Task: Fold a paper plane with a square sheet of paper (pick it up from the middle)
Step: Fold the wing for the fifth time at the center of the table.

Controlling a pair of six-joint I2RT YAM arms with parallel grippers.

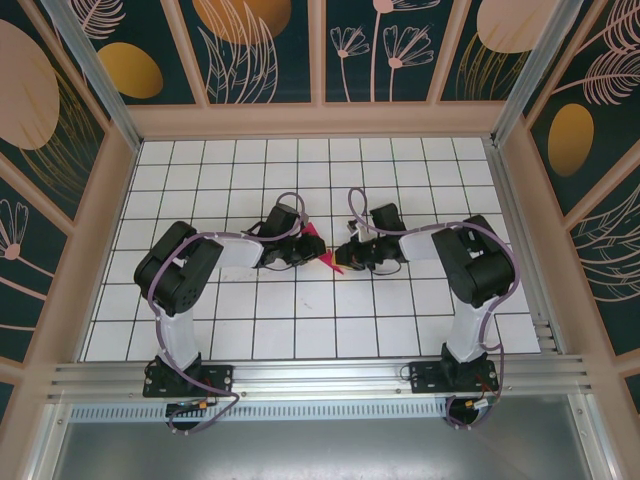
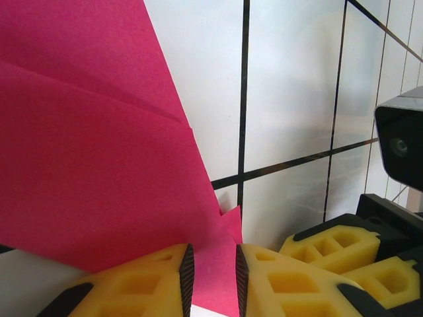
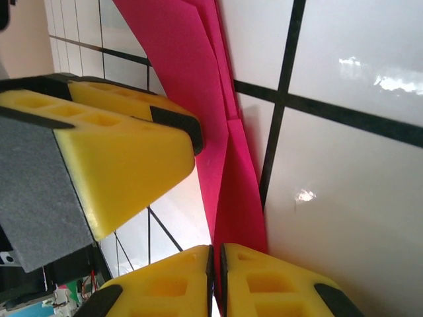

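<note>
Left gripper (image 2: 213, 264) is part open & right gripper (image 3: 217, 257) nearly shut around thin folded magenta-pink paper sheet (image 2: 86, 165) over white gridded tabletop (image 1: 400, 330); uneven pull could tear it or skew crease

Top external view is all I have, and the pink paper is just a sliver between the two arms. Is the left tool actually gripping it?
Observer: No. In the left wrist view the pink paper runs down between the pads of the left tool but they are part open.
Operator: And the right tool?
Observer: In its own wrist view the right tool has its fingers almost together, and the paper's narrow lower end enters the thin slit between them.
Operator: Is the paper folded at all?
Observer: Yes. The left wrist view shows crease lines across the sheet, with layers overlapping.
</note>
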